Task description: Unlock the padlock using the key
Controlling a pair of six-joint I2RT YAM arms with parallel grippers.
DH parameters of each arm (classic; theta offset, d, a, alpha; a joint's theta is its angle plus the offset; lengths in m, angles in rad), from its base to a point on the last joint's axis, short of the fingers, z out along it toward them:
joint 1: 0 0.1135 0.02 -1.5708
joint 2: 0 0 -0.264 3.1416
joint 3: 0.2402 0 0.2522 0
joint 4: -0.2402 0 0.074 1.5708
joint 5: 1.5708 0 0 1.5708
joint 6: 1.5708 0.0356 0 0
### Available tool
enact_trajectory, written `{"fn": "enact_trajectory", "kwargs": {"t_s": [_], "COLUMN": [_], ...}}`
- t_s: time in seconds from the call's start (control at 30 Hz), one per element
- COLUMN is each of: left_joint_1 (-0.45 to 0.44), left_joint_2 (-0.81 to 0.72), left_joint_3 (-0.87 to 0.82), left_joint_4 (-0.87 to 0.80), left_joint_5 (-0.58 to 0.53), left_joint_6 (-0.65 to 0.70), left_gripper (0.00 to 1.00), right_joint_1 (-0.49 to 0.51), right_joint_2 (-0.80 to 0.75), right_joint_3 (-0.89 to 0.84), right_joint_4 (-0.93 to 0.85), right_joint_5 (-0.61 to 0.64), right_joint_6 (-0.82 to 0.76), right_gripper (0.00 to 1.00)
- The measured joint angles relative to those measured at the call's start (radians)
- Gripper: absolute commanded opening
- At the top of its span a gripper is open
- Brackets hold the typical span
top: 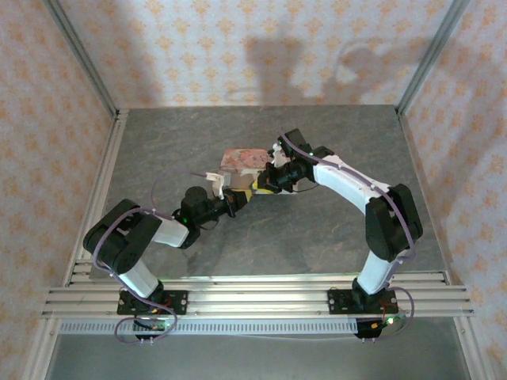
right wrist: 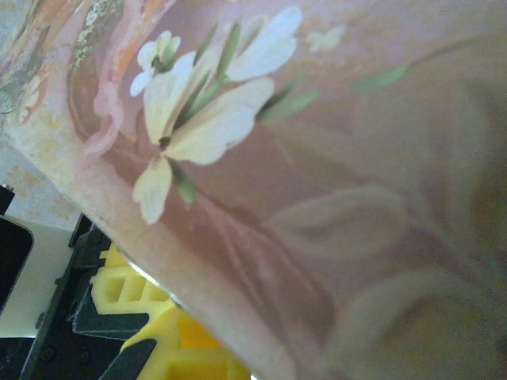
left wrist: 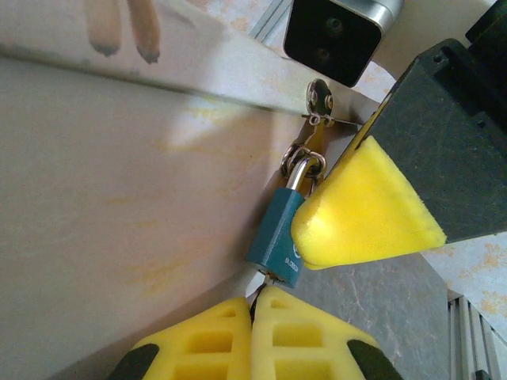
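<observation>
Seating the key: at lower centre, left gripper [left wrist: 260,299] jaws pinch the key [left wrist: 262,279] under the padlock [left wrist: 276,237]; next, probably a steady twist; right gripper [top: 264,181] jaws: cannot tell.

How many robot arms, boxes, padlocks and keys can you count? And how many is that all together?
robot arms: 2 (left, right)
pink box: 1
blue padlock: 1
key: 1, with just a thin bit showing under the padlock
Total: 5
</observation>
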Motion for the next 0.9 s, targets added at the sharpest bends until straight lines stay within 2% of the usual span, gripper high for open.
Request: {"fn": "enact_trajectory", "kwargs": {"t_s": [0.3, 0.47, 0.9], "left_joint_1": [-0.003, -0.039, -0.101], "left_joint_2": [-0.007, -0.001, 0.129], "left_joint_3": [-0.006, -0.051, -0.090], "left_joint_4": [-0.018, -0.010, 0.063], "left_joint_5": [-0.004, -0.039, -0.095], "left_joint_6": [0.000, -0.001, 0.004], "left_gripper": [0.00, 0.00, 0.00], "right_joint_1": [0.000, 0.011, 0.040], "right_joint_2": [-0.001, -0.004, -0.006], "right_joint_3": [-0.024, -0.096, -0.284], "right_joint_4": [0.032, 0.087, 0.281], "right_joint_5": [-0.002, -0.006, 0.048], "right_joint_6": [0.006, 0.020, 0.027], "right_gripper": [0.00, 0.00, 0.00]}}
